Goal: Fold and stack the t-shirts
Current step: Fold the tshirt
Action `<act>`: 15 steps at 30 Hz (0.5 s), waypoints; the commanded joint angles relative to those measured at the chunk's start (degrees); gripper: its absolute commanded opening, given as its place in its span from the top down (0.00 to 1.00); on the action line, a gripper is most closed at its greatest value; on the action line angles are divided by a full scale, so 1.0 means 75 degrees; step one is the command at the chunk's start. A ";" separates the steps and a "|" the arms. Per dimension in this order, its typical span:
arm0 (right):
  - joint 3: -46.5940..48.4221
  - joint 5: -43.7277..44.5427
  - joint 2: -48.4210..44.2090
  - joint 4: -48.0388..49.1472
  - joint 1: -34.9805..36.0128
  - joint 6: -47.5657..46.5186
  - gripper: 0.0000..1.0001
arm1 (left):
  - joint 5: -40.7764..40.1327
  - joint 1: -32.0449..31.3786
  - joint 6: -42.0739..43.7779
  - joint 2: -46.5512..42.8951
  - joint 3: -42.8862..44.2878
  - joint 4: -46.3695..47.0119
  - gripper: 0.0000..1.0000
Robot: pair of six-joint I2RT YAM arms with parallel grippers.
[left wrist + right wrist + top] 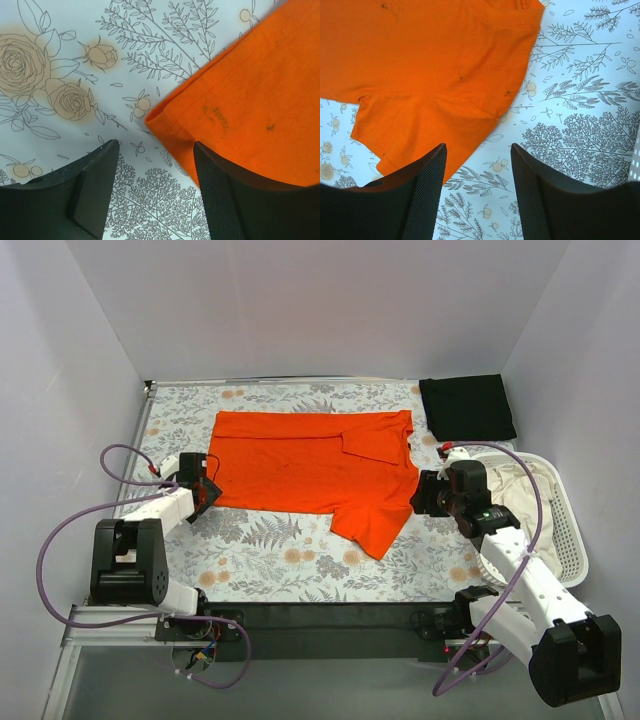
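**Uneven grab could skew the fold**

The orange t-shirt (310,465) lay flat between my left gripper (155,150) and right gripper (477,150). The black t-shirt (467,407) sat well beyond the right one. Both stood part open, holding nothing. The left faced a hem corner, the right only a sleeve. Closing so, I judged, 1 side could slip and drag the fabric crooked.
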 commanded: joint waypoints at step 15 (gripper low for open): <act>0.0222 -0.0286 0.0644 0.0127 -0.0020 0.0158 0.66 | 0.0057 0.0074 -0.0252 0.0473 0.0205 0.0133 0.68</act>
